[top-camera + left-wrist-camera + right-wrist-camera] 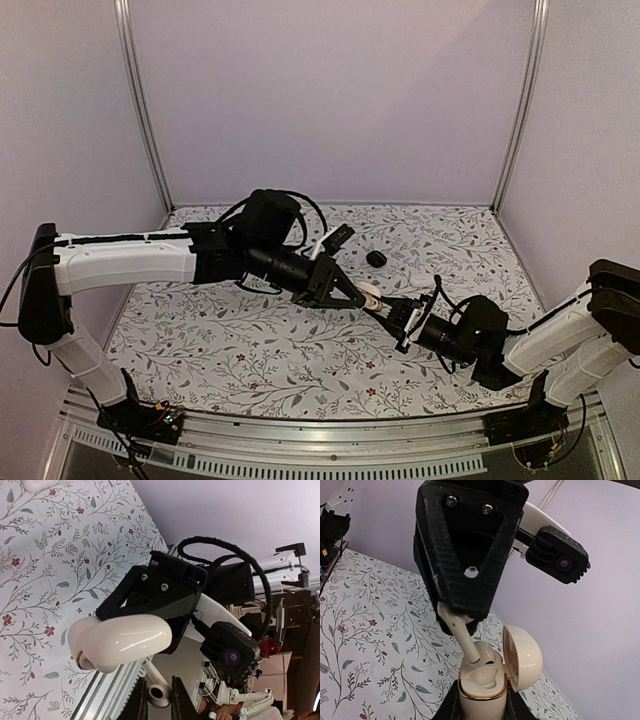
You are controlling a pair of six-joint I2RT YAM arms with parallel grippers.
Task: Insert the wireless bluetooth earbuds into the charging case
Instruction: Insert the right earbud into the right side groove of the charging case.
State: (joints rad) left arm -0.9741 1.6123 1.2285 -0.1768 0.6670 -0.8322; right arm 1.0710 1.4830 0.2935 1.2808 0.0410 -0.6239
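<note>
My right gripper is shut on the cream charging case and holds it upright above the table, its lid swung open to the right. My left gripper hangs just above it, shut on a white earbud. The stem points down and its tip touches the case's left slot. In the left wrist view the earbud sits between my left fingers, with the case beyond. From above, both grippers meet mid-table around the case. No black earbuds show.
A small black rounded thing lies on the floral tablecloth behind the grippers. A white rounded thing shows at the top edge of the left wrist view. Lilac walls enclose the back and sides.
</note>
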